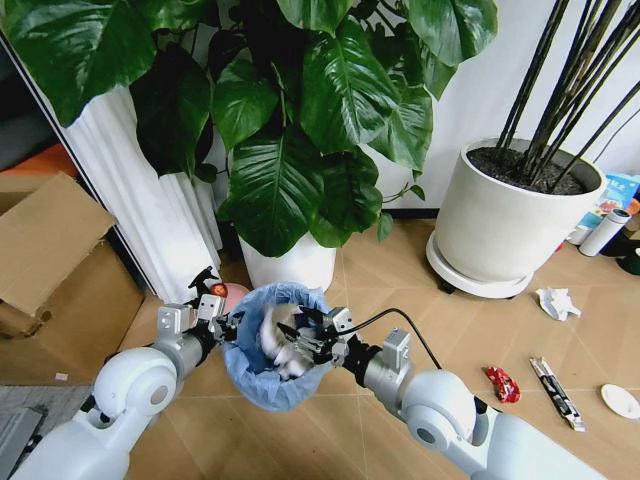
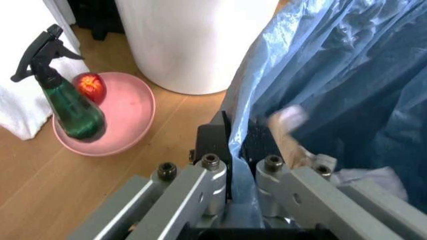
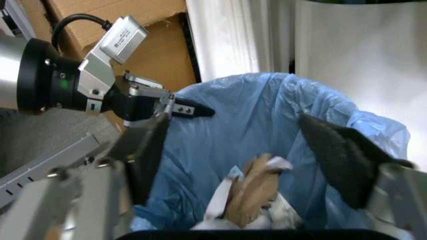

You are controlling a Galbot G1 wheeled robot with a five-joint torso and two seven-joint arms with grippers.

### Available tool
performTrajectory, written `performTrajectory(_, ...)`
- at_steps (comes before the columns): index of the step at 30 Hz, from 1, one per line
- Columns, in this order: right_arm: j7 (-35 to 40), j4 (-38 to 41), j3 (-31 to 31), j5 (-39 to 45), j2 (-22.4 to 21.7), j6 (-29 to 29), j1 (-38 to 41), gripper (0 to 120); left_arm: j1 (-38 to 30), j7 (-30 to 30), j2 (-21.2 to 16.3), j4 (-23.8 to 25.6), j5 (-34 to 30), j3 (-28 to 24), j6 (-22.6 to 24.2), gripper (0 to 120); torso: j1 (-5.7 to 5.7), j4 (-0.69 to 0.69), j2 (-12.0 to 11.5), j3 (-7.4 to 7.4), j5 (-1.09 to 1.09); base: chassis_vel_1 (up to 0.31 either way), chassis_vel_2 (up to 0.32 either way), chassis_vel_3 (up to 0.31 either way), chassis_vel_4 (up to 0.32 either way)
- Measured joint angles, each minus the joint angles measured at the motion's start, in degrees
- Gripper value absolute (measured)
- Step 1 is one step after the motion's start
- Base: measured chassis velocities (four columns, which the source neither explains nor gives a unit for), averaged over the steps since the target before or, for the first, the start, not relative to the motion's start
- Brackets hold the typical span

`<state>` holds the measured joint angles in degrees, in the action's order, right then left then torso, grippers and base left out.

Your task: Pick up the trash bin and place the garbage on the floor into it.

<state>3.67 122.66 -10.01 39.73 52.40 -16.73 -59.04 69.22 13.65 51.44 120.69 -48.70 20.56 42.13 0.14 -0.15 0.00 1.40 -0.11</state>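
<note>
The left gripper [image 1: 226, 322] is clenched on the rim of the small round trash bin lined with crinkled light-blue plastic [image 1: 275, 348], holding it off the tan herringbone wood-look floor [image 1: 400, 300]; the left wrist view shows the liner pinched between its jaws. The right gripper [image 1: 300, 345] hangs over the bin's mouth with its dark padded fingers [image 3: 337, 150] spread wide, released. Below them, inside the bag, lies a brown-and-white crumpled scrap [image 3: 257, 192], blurred, so I judge a drop-in is just being finished.

Several pieces are not yet collected on the robot's right: a crumpled white paper wad [image 1: 557, 302], a red wrapper [image 1: 502, 384], a dark narrow wrapper [image 1: 557, 393] and a white round disc [image 1: 620, 401]. The next move likely calls for keeping the bin level while the right arm reaches out and down for the nearest piece, the red wrapper.

No brand, label or writing can be read on anything here.
</note>
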Motion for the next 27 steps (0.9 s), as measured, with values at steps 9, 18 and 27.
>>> performTrajectory(9,1.69,-0.40,6.31,-4.94,0.53,1.72,-2.57,100,0.60,-0.65,-0.10,-0.06,0.97,0.79,0.00,0,0.00,0.00,0.00,0.00,0.00,0.000,0.000,0.000,0.000)
performTrajectory(18,1.04,-2.92,18.48,-13.10,0.27,7.06,-9.87,100,2.48,-1.68,0.88,0.61,3.33,1.76,0.00,0,0.00,0.00,0.00,0.00,0.01,0.000,0.000,0.000,0.000)
performTrajectory(27,0.57,-4.63,31.01,-18.20,3.24,8.69,-19.21,100,3.06,-1.75,0.74,1.54,3.14,2.27,0.00,0,0.00,-0.01,0.00,-0.01,0.00,0.000,0.000,0.000,0.000)
